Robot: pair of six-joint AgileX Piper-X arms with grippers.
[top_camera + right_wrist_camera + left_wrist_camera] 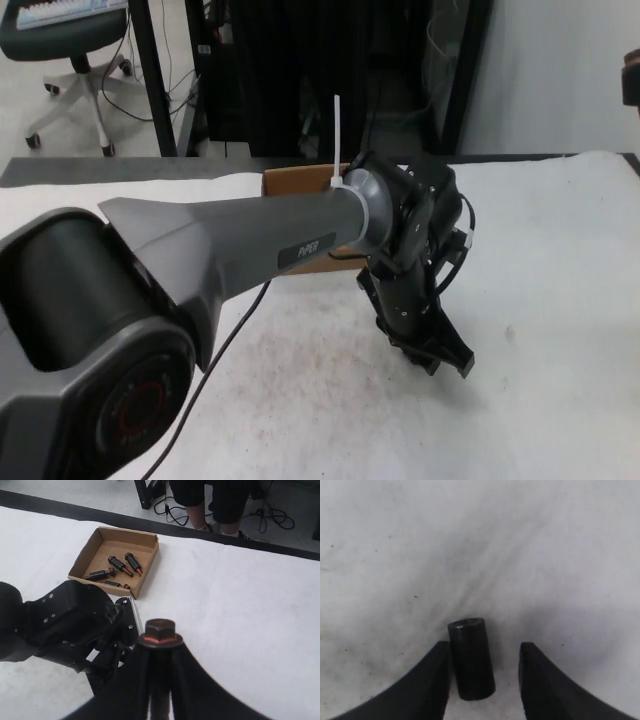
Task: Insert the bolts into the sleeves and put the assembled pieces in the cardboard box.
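the left gripper point(485, 649) is down at the white cloth point(470, 540) with its two fingers spread either side of a black sleeve point(471, 657). the sleeve lies flat on the cloth between them, against or just beside one finger point(427, 687), with a clear gap to the other. in the high view the left arm point(230, 250) stretches forward across the bench from the near corner, its wrist bent sharply so that the left gripper point(445, 360) points down at the cloth.

the right gripper point(160, 655) is raised above the bench, pressed together on a bolt point(160, 632). it pinches the shank, and the coppery hex head stands out just past the fingertips. below it the right wrist view shows the left arm's wrist point(65, 622) bent down over the cloth.

the cardboard box point(125, 531) sits on the cloth just beyond the left arm's wrist, open at the top. four assembled pieces point(120, 566) lie on its floor. in the high view the cardboard box point(295, 180) is partly hidden behind the left arm.
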